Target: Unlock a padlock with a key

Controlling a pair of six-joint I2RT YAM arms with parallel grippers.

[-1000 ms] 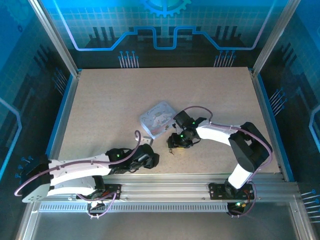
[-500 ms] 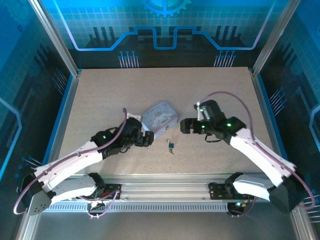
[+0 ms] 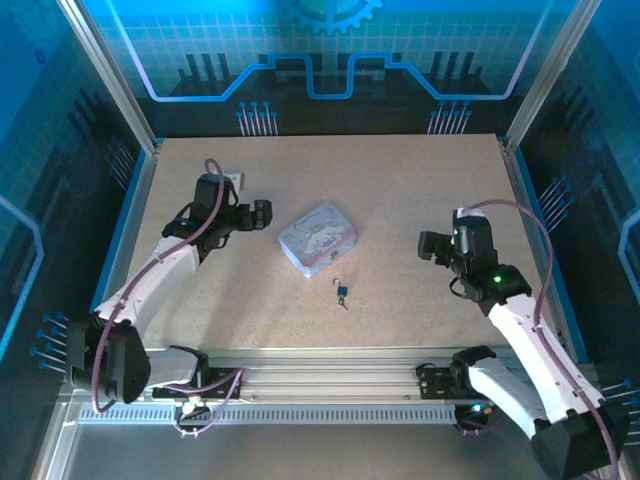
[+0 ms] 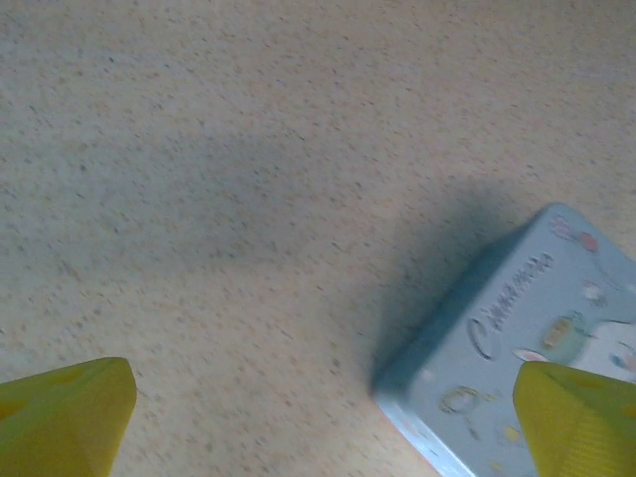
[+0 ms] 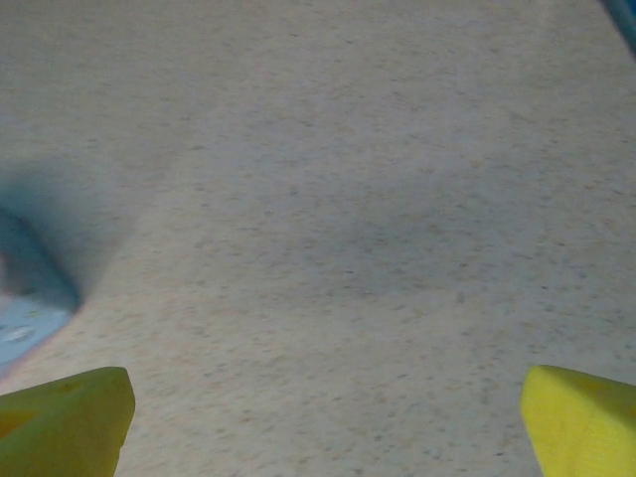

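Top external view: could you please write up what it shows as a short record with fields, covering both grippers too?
surface: pale speckled tabletop
bystander: rounded rectangular silver-grey tin box, lying flat near the middle
target: tiny dark bluish padlock with a thin silvery shackle, on the table nearer the arm bases than the tin box, apart from it
tool: tiny thin dark key against the padlock's near side; too small to tell whether it is inserted
left arm: left gripper open, empty, left of the tin box
right arm: right gripper open, empty, right of the tin box
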